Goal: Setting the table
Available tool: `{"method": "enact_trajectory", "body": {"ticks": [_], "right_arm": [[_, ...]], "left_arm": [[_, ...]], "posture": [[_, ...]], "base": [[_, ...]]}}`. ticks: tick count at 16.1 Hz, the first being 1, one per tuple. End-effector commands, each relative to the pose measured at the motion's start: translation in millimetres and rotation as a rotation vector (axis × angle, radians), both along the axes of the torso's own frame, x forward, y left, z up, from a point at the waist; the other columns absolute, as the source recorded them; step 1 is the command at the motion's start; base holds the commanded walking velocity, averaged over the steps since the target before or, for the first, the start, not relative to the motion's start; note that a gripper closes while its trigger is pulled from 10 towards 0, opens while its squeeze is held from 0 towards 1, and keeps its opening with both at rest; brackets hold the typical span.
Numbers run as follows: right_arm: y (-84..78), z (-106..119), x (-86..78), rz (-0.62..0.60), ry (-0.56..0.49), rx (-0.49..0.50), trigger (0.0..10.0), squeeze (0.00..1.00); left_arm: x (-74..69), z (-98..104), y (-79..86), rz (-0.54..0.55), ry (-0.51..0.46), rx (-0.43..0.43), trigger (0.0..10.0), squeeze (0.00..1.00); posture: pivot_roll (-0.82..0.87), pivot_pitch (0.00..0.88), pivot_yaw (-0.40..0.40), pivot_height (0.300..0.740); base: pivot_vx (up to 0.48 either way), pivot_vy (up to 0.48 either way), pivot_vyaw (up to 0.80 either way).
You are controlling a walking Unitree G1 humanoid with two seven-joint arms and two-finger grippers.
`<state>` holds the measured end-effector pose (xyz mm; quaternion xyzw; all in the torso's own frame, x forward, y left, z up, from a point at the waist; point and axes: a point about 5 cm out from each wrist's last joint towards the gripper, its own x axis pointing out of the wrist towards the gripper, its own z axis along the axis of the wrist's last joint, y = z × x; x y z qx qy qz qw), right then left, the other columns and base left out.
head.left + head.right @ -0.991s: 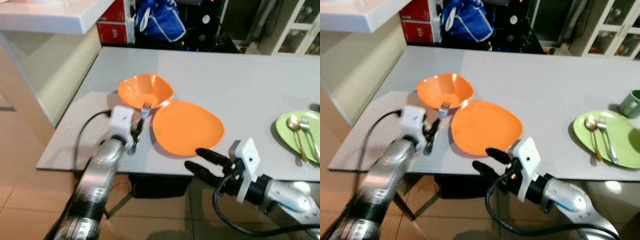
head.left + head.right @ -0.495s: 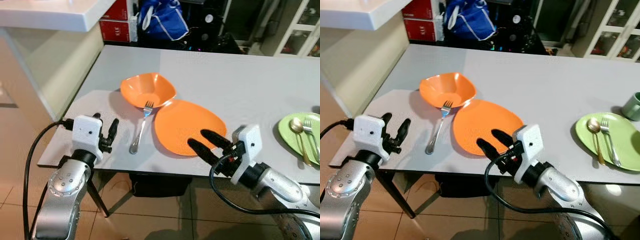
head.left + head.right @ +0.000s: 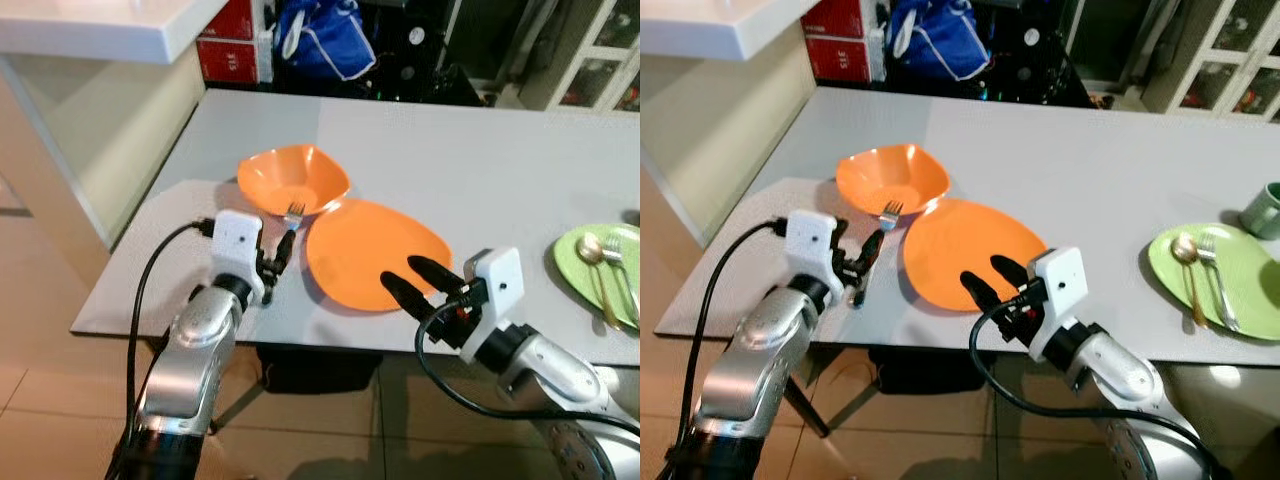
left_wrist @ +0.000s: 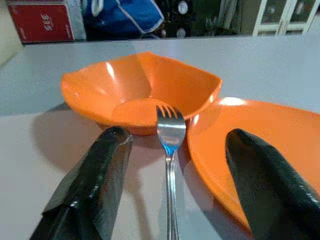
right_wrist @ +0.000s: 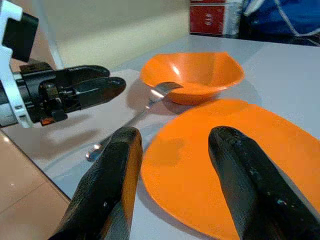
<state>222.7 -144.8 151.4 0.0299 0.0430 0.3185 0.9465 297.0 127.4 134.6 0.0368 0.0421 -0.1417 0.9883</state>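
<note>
- The fork [image 3: 290,226] is covered along its handle by the left gripper [image 3: 274,262] in the head views; its tines show at the gripper's 12 o'clock.
- In the left wrist view the fork's handle end is cut off by the picture's edge (between the two fingers).
- The green plate [image 3: 1240,282] runs off the edge at 3 o'clock on the bench [image 3: 1090,160].
- A green cup [image 3: 1264,208] is half cropped there.
- The orange plate [image 3: 965,250] is overlapped at 6 o'clock by the right gripper [image 3: 988,283].
</note>
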Motion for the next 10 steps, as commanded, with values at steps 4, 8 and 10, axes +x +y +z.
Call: {"method": "enact_trajectory", "body": {"ticks": [4, 8, 10], "right_arm": [[-3.1, 1.5, -7.8, -0.023, 0.009, -0.017, 10.0, 0.00], [-3.9, 0.6, -12.1, -0.023, 0.028, -0.021, 10.0, 0.00], [-3.2, 1.3, -12.2, -0.021, 0.031, -0.021, 10.0, 0.00]], "left_arm": [[23.3, -17.3, 3.4, 0.019, 0.101, 0.087, 10.0, 1.00], [35.9, -26.8, 1.8, 0.060, 0.165, 0.105, 10.0, 1.00], [40.7, -33.4, 3.8, 0.075, 0.186, 0.109, 10.0, 0.00]], "posture": [[-0.09, 0.000, 0.004, 0.740], [-0.10, 0.000, -0.001, 0.740], [-0.10, 0.000, -0.002, 0.740]], "base": [[0.000, 0.000, 0.00], [0.000, 0.000, 0.00], [0.000, 0.000, 0.00]]}}
